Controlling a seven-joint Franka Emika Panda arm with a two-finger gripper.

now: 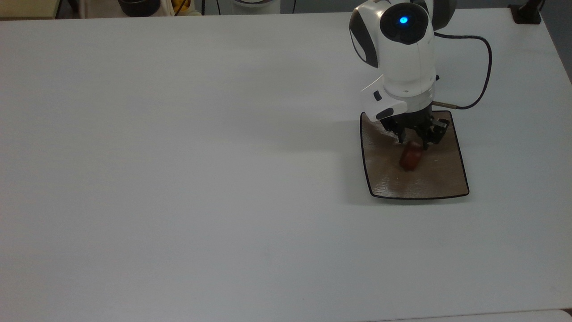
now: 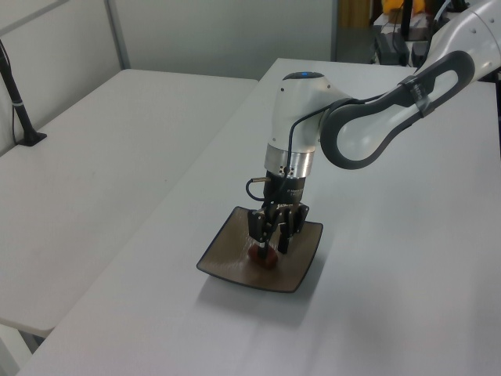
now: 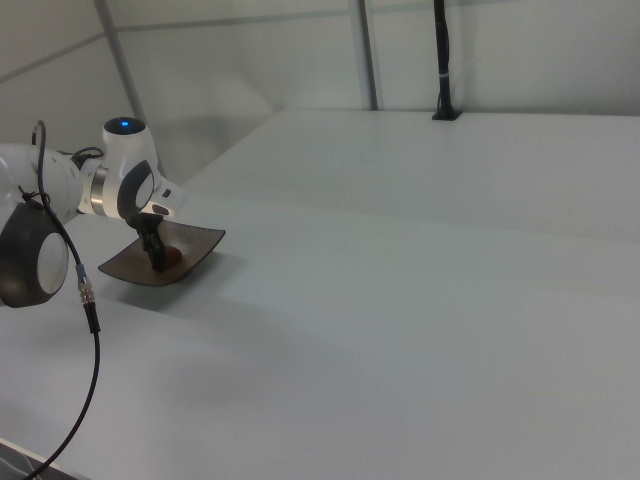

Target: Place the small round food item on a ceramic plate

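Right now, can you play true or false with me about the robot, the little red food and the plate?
1. The small round food item is over the ceramic plate. True.
2. The plate is round and white. False: it is square and brownish-tan with a thin black rim.
3. The gripper is right above the food, in the top view. True.
4. The plate sits near the top view's left edge. False: it lies toward the top view's right side of the white table.
5. A second piece of food lies on the table beside the plate. False: the only food is the one on the plate.
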